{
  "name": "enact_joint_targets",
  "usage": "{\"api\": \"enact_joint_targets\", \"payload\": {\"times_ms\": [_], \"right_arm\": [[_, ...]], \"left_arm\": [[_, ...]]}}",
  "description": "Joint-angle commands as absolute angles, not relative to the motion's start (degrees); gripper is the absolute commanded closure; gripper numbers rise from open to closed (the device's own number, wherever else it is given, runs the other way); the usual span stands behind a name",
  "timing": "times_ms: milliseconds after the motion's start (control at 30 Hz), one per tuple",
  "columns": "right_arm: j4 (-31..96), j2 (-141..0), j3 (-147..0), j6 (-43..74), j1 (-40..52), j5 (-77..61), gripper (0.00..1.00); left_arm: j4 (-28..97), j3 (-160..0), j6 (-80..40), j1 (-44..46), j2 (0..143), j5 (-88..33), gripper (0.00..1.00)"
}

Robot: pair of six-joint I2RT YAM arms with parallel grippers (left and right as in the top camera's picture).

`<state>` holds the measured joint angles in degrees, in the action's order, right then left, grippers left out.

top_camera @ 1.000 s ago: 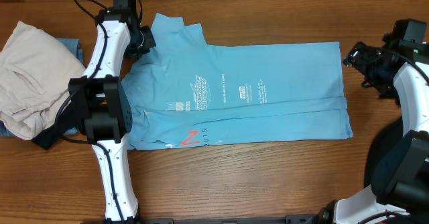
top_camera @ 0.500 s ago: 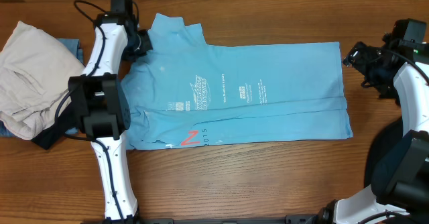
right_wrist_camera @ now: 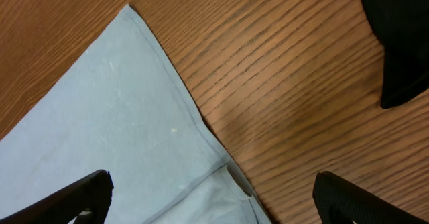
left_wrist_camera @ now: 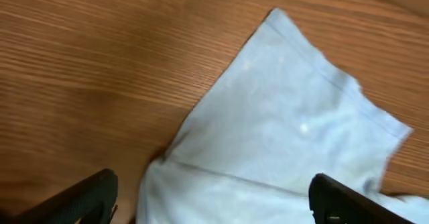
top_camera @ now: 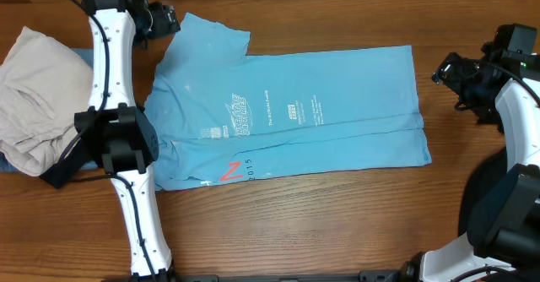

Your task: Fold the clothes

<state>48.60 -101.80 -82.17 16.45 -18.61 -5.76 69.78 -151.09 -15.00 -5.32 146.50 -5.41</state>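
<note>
The sky-blue T-shirt (top_camera: pixel 321 122) lies spread flat across the middle of the table (top_camera: pixel 337 231), its neck end towards the left and its hem towards the right. The white lettering (top_camera: pixel 240 120) and the small red-orange mark (top_camera: pixel 229 172) face up, and a long fold line runs across the lower part of the shirt. The left gripper (top_camera: pixel 160 18) is at the far left corner of the shirt, just beside the upper sleeve (left_wrist_camera: pixel 288 110). In the left wrist view its jaws stand wide apart and released, with the sleeve lying on the wood below them; whether they touch the cloth, I cannot tell. The right gripper (top_camera: pixel 447 69) is over bare wood, to the right of the hem and apart from it. Its jaws are also spread open and hold nothing, and the right wrist view shows the hem corner (right_wrist_camera: pixel 114 117) flat on the table beneath. At the left edge of the table an off-white garment (top_camera: pixel 38 88) lies in a loose heap, apart from the shirt, and a dark piece (top_camera: pixel 55 174) shows under its lower edge.
</note>
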Motion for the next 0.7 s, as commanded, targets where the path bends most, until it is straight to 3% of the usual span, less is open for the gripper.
{"api": "enact_joint_targets", "payload": {"times_ms": [0, 233, 433, 667], "right_arm": [[48.3, -101.8, -83.6, 16.3, -18.3, -6.1, 0.0], [48.3, -101.8, -83.6, 16.3, -18.3, -6.1, 0.0], [48.3, -101.8, -83.6, 16.3, -18.3, -6.2, 0.0], [48.6, -101.8, -83.6, 15.5, -18.3, -7.7, 0.0]], "left_arm": [[74.1, -156.1, -15.5, -2.6, 146.5, -5.8, 0.01], [77.3, -156.3, -19.4, -1.1, 146.5, -3.0, 0.0], [81.1, -157.4, -21.5, -0.6, 146.3, -13.8, 0.0], [90.1, -173.4, -21.9, 0.1, 145.0, -17.8, 0.0]]}}
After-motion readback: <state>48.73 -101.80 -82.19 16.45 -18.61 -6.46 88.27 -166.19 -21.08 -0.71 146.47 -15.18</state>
